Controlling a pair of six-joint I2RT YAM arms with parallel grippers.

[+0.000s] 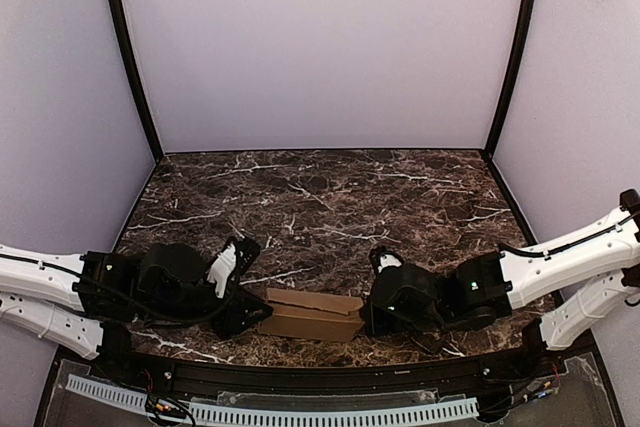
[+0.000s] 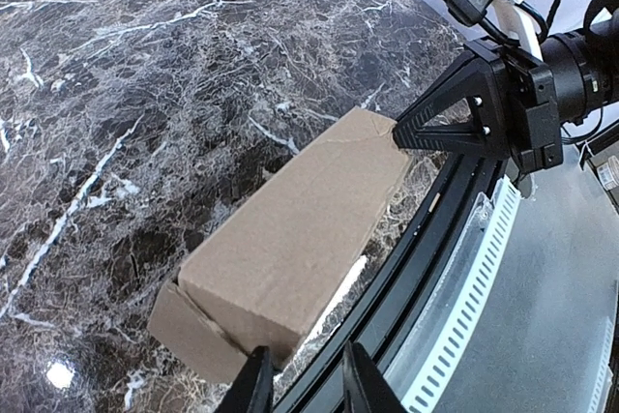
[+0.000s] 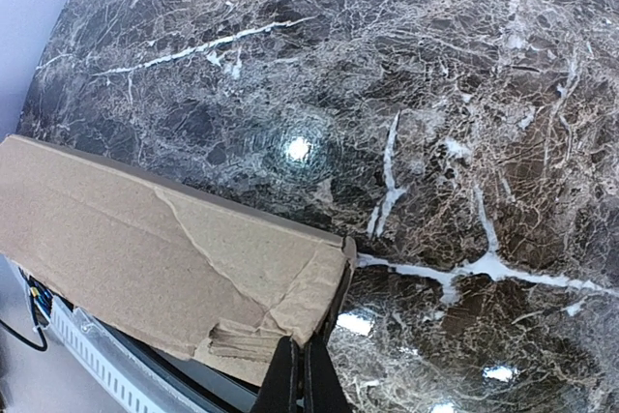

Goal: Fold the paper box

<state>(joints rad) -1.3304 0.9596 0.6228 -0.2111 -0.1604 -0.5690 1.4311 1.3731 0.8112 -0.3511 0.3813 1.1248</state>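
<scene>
The paper box (image 1: 311, 315) is a slim brown carton lying flat near the table's front edge, between my two grippers. In the left wrist view the paper box (image 2: 295, 229) runs away from my left gripper (image 2: 305, 367), whose jaws stand apart with only table edge between them. Its left fingertip (image 2: 255, 363) sits at the carton's near corner, where an end flap (image 2: 189, 328) stands ajar. My right gripper (image 3: 302, 363) is shut, its tips against the creased far end of the paper box (image 3: 164, 249). That right gripper (image 2: 401, 132) touches the carton's far corner.
A black rail (image 2: 426, 258) and a white slotted strip (image 1: 270, 412) run along the front edge just in front of the carton. The dark marble tabletop (image 1: 330, 197) stretches back to lilac walls (image 1: 320, 47) with black corner posts.
</scene>
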